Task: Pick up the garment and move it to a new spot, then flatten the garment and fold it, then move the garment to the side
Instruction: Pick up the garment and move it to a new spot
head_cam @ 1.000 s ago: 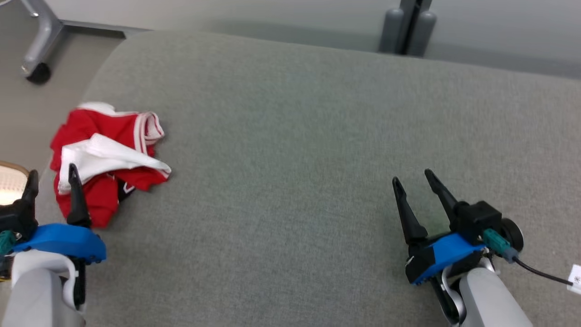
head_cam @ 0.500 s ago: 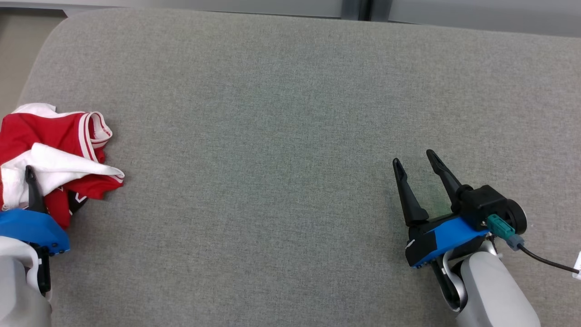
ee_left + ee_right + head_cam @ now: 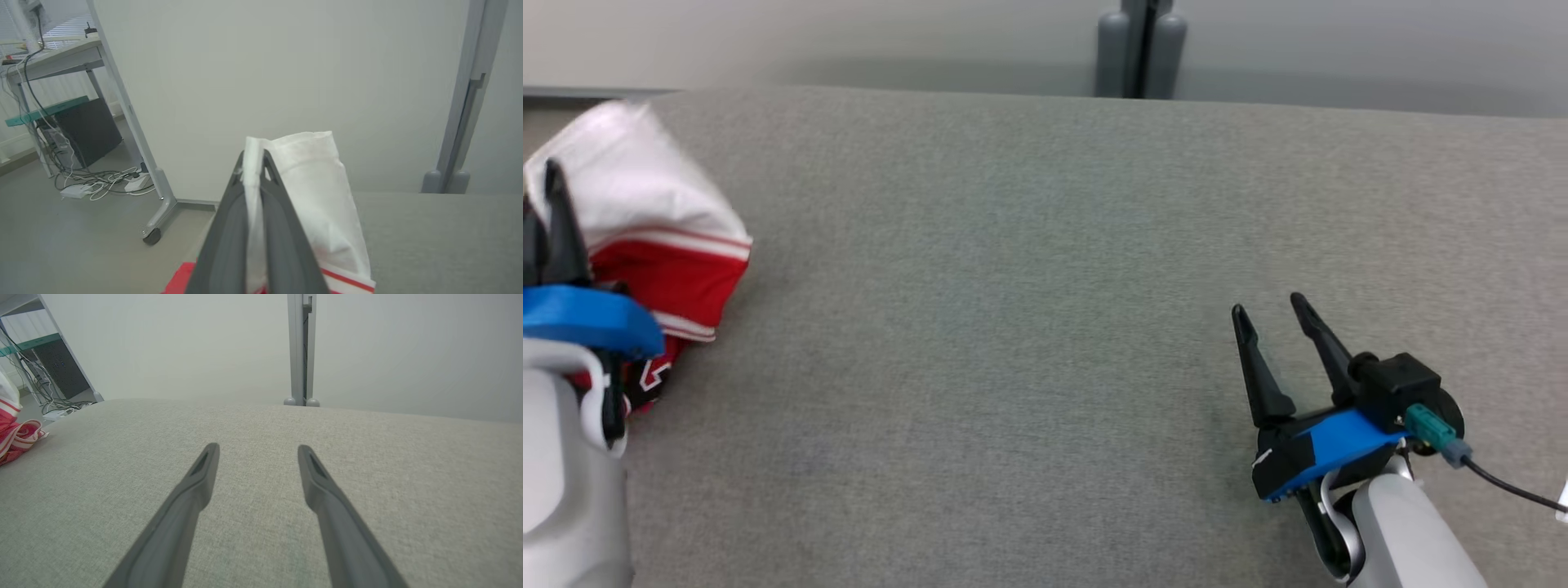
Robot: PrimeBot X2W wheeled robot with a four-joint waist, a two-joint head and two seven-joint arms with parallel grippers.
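Note:
The red and white garment [image 3: 658, 245] hangs bunched at the far left of the grey cushioned surface [image 3: 1045, 286], lifted by my left gripper [image 3: 543, 184], which is shut on its white fabric. In the left wrist view the white cloth [image 3: 322, 192] is pinched between the two closed fingers of that gripper [image 3: 253, 157], with a red edge below. My right gripper [image 3: 1270, 310] rests open at the lower right, nothing between its fingers; its wrist view shows the same gripper [image 3: 255, 451] over bare cushion and the garment [image 3: 16, 433] far to the left.
A grey post [image 3: 1141, 49] stands behind the surface against the pale wall. To the left, off the cushion, the floor holds a desk leg with a caster [image 3: 152, 237] and a tangle of cables [image 3: 94, 183]. A black cable [image 3: 1503, 486] trails from my right wrist.
My left gripper has closed on the garment's white part and raised it, so the cloth now hangs bunched from the fingers. The head camera shifted. The right gripper moved a little and stayed open.

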